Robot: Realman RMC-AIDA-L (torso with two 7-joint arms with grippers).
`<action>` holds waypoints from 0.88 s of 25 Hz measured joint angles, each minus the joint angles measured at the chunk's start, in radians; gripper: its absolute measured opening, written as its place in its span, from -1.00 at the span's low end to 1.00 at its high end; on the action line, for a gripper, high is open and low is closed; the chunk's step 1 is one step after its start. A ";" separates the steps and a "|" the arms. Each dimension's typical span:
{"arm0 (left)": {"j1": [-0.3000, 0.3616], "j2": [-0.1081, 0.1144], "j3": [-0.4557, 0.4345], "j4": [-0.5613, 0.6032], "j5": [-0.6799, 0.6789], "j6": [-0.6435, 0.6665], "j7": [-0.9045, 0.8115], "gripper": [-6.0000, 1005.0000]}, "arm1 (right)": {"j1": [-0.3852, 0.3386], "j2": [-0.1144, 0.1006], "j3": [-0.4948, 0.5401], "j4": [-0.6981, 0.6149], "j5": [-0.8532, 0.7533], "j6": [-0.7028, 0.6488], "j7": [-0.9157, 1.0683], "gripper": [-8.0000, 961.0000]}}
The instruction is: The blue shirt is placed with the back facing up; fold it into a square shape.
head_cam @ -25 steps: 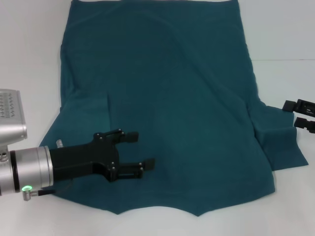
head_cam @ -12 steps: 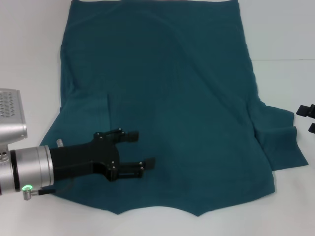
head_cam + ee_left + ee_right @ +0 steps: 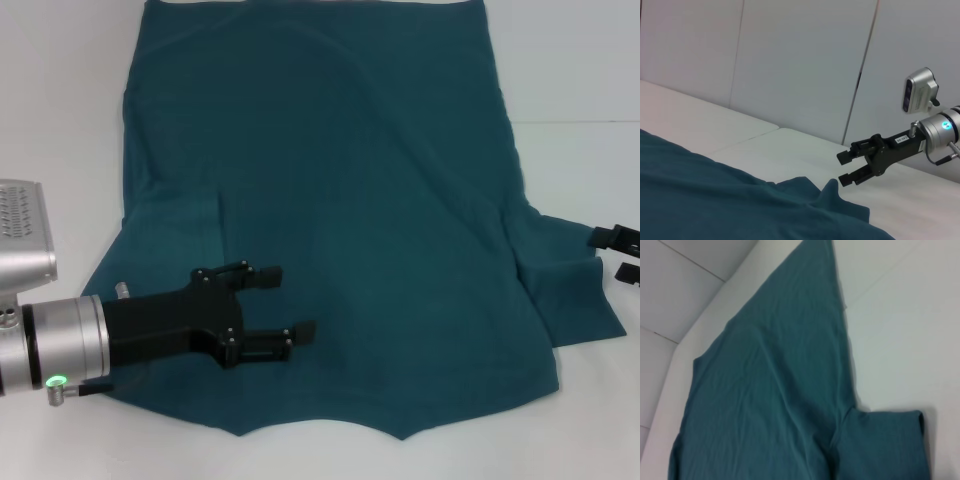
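Note:
The blue shirt (image 3: 340,190) lies spread flat on the white table, its hem at the far edge. My left gripper (image 3: 288,302) hovers open over the shirt's near left part with nothing between its fingers. The shirt's right sleeve (image 3: 570,290) sticks out to the right with a raised crease. Just beyond that sleeve, at the view's right edge, my right gripper (image 3: 608,254) is open and holds nothing. The left wrist view shows the right gripper (image 3: 843,168) open, above the table past the sleeve's tip (image 3: 832,192). The right wrist view looks down on the shirt (image 3: 770,390) and the sleeve (image 3: 885,445).
White table (image 3: 60,150) surrounds the shirt on the left, right and near sides. Pale wall panels (image 3: 805,65) stand behind the table.
The right gripper drew back to the right, then came back a little and lower beside the sleeve. The left arm and the shirt have not moved.

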 joint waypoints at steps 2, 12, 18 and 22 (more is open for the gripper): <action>0.000 0.000 0.001 0.000 0.000 -0.002 0.000 0.77 | 0.006 0.006 -0.001 0.006 -0.010 0.015 -0.005 0.92; 0.001 0.002 -0.001 0.000 0.002 -0.005 0.000 0.77 | 0.022 0.013 -0.004 0.027 -0.023 0.044 -0.024 0.92; 0.001 0.002 -0.002 0.001 0.003 -0.006 0.000 0.77 | 0.030 0.028 0.004 0.028 -0.016 0.049 -0.037 0.93; 0.001 0.002 -0.004 0.004 0.003 -0.007 0.000 0.77 | 0.036 0.035 0.014 0.037 -0.012 0.049 -0.039 0.78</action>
